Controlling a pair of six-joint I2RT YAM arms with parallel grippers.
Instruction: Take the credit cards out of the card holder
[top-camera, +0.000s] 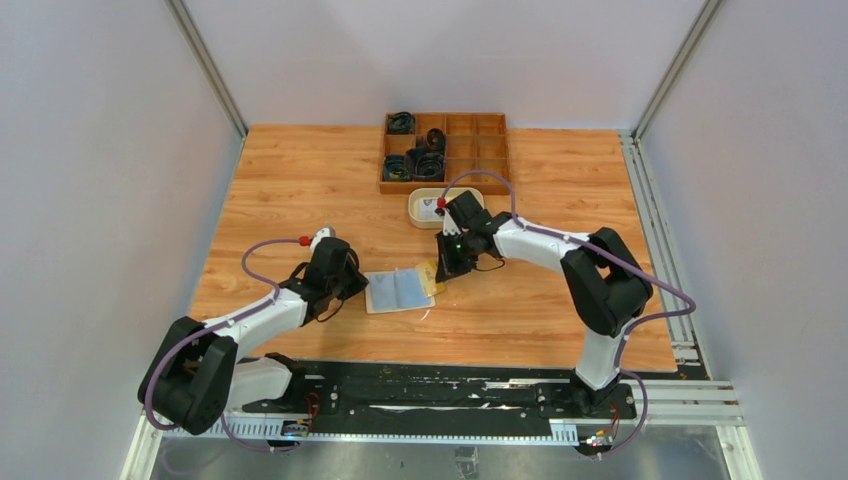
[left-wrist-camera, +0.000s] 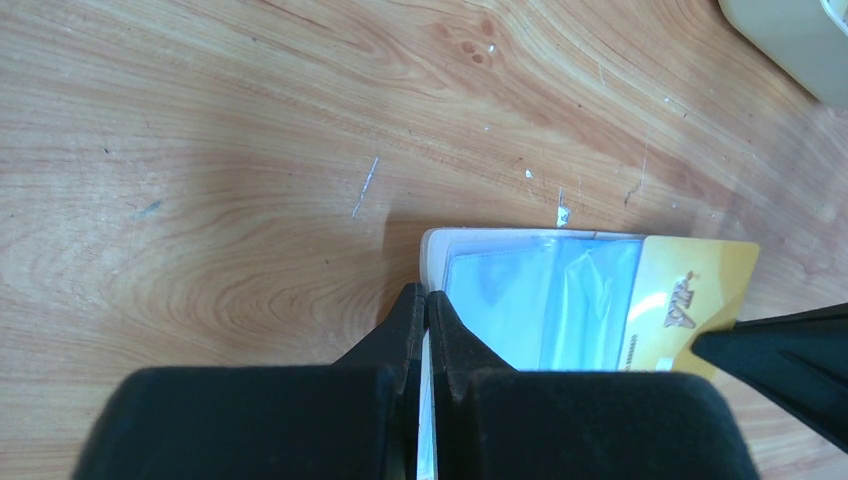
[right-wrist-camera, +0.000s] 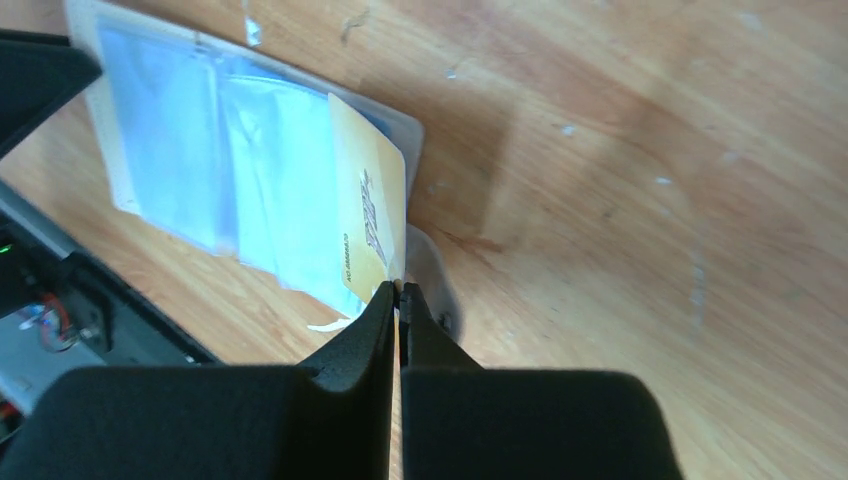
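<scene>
The card holder (top-camera: 398, 290) lies open and flat on the wooden table, its inner pockets pale blue (left-wrist-camera: 540, 300) (right-wrist-camera: 200, 170). A yellow credit card (top-camera: 430, 276) (left-wrist-camera: 690, 290) (right-wrist-camera: 370, 210) sticks partly out of its right-hand pocket. My right gripper (top-camera: 441, 274) (right-wrist-camera: 398, 290) is shut on that card's outer edge. My left gripper (top-camera: 352, 286) (left-wrist-camera: 427, 296) is shut on the holder's left edge, pinning it. I cannot tell whether other cards sit in the blue pockets.
A cream oval dish (top-camera: 440, 206) (left-wrist-camera: 790, 40) stands just behind the right gripper. A wooden compartment tray (top-camera: 445, 150) with black coiled cables sits at the back. The arms' black mounting rail (top-camera: 430, 395) runs along the near edge.
</scene>
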